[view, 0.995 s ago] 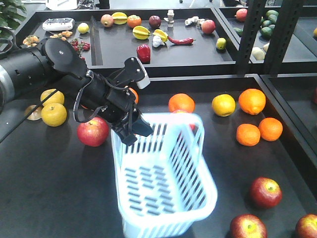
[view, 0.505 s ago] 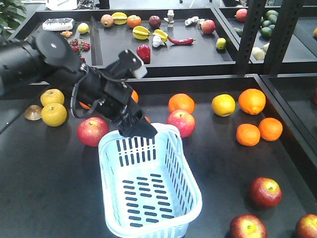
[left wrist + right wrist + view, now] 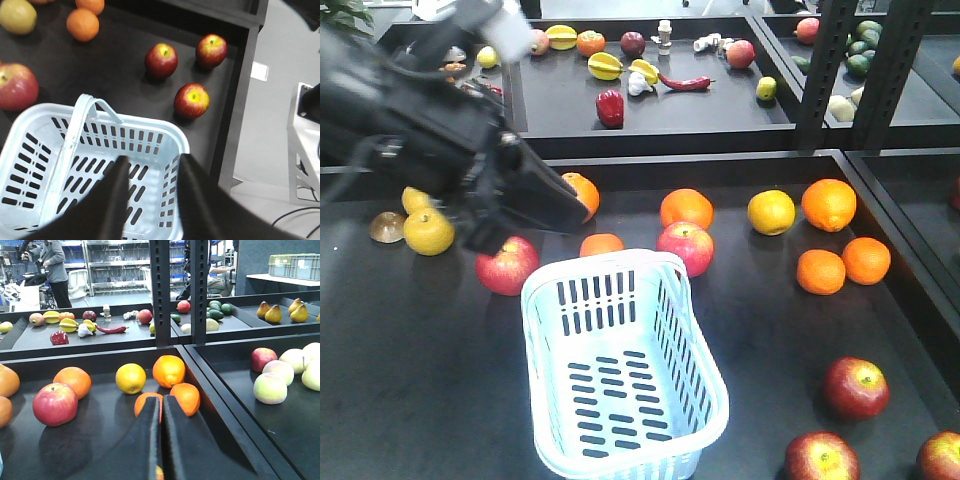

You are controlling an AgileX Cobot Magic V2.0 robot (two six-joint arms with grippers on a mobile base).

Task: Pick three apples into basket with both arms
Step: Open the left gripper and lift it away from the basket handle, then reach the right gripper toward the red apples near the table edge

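Three apples (image 3: 856, 387) lie by the table's (image 3: 440, 380) near right corner; left gripper (image 3: 152, 160) hovers spread beside the basket (image 3: 620, 370); right gripper (image 3: 160, 400) is pressed together.

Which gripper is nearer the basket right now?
Left. The left gripper hovers open directly over the basket. The right gripper is shut, low over the table, pointing at the oranges, with no basket before it.

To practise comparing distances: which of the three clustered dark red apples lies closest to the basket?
The apple with the broad yellow top, beside the basket corner; the other two lie farther off.
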